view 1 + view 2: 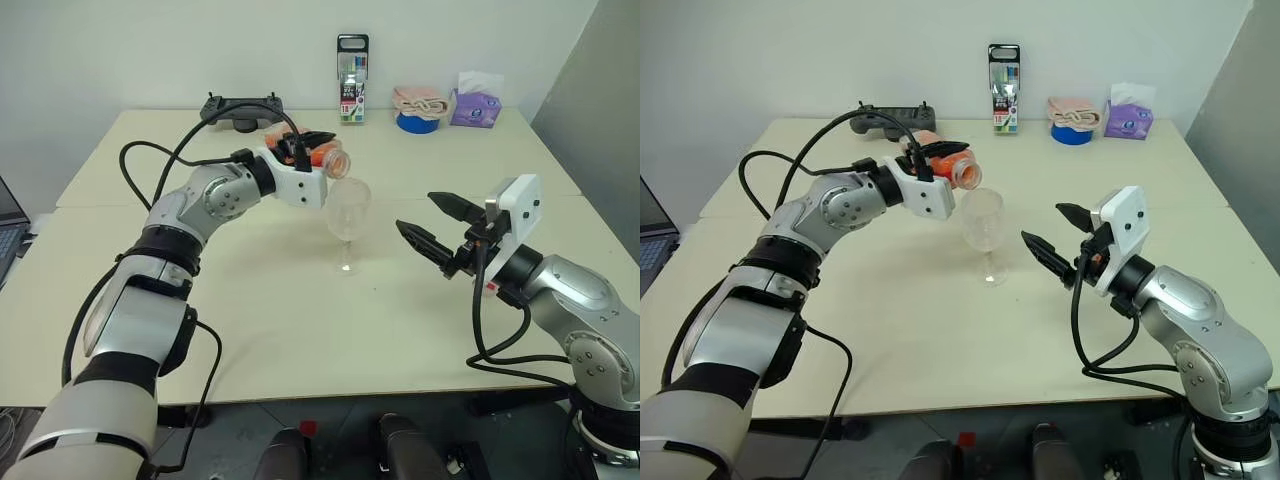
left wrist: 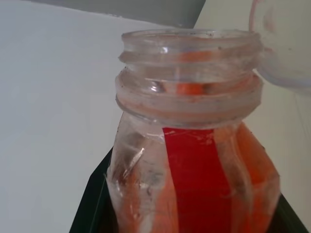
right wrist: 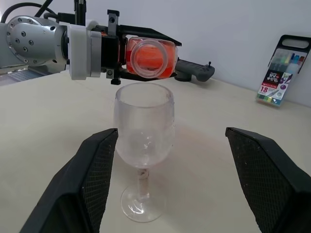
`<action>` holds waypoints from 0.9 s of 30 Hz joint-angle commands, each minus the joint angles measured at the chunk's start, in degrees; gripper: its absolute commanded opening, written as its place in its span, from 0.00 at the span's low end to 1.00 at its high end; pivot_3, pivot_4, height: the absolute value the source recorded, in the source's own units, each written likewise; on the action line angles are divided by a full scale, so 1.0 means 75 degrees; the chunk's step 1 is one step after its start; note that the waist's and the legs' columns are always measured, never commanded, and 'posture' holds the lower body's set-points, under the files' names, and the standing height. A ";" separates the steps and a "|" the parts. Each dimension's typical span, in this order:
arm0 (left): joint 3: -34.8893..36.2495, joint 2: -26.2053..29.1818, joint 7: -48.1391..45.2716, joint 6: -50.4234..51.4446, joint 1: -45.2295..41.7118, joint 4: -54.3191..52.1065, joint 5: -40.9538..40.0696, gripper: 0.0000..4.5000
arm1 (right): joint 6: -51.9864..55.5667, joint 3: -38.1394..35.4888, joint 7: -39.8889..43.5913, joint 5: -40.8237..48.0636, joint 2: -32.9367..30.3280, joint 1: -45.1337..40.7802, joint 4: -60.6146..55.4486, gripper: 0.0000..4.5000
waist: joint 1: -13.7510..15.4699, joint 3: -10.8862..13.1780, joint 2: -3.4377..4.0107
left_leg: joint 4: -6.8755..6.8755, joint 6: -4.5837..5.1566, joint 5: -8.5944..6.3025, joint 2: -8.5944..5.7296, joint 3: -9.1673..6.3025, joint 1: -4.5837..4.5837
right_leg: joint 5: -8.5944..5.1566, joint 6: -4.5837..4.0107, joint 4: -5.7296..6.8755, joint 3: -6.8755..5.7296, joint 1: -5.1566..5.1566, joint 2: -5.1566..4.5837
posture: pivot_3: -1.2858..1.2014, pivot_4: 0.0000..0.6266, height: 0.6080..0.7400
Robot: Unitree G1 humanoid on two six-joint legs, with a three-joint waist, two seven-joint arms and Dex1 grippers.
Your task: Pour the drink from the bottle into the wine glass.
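Now, your left gripper [image 1: 940, 158] was clamped on the uncapped bottle [image 1: 952, 166], tipped level above the wine glass [image 1: 985, 228] rim; the orange drink [image 2: 252, 160] sat inside, the glass looked empty; a stream could've overshot the far rim; your right gripper [image 1: 1058, 240] gaped nearby, holding nothing.

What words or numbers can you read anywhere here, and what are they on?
"18": on the marker pack, white on a red patch; the print beside it is too small to read.
Bottle: red label strip, no readable text.
Purple tissue pack: print too small to read.
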 commanded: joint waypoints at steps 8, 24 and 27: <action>-0.0078 0.0194 0.0610 -0.0203 -0.0461 0.0016 0.0327 0.37 | -0.0097 -0.0026 -0.0050 -0.0047 -0.0013 -0.0167 -0.0119 0.84 | 0.0000 0.0000 0.0000 | 0.0000 0.0000 0.0000 0.0000 0.0000 0.0001 | 0.0000 0.0000 0.0002 -0.0001 0.0000 0.0000 | 0.52 0.24 1.00; -0.0136 0.0230 0.0754 -0.0308 -0.0575 0.0070 0.0499 0.37 | -0.0132 0.0090 -0.0045 -0.0109 0.0019 -0.0270 -0.0067 0.84 | 0.0000 0.0000 0.0000 | 0.0004 0.0000 0.0000 0.0000 0.0001 0.0002 | 0.0000 0.0000 0.0007 -0.0001 0.0000 0.0000 | 0.52 0.24 1.00; -0.0167 0.0247 0.0795 -0.0346 -0.0585 0.0076 0.0557 0.37 | -0.0111 0.0091 -0.0038 -0.0109 0.0024 -0.0293 -0.0054 0.84 | 0.0000 0.0000 0.0000 | 0.0004 0.0000 0.0000 0.0000 0.0001 0.0001 | 0.0001 -0.0001 0.0006 0.0000 0.0000 0.0000 | 0.52 0.24 1.00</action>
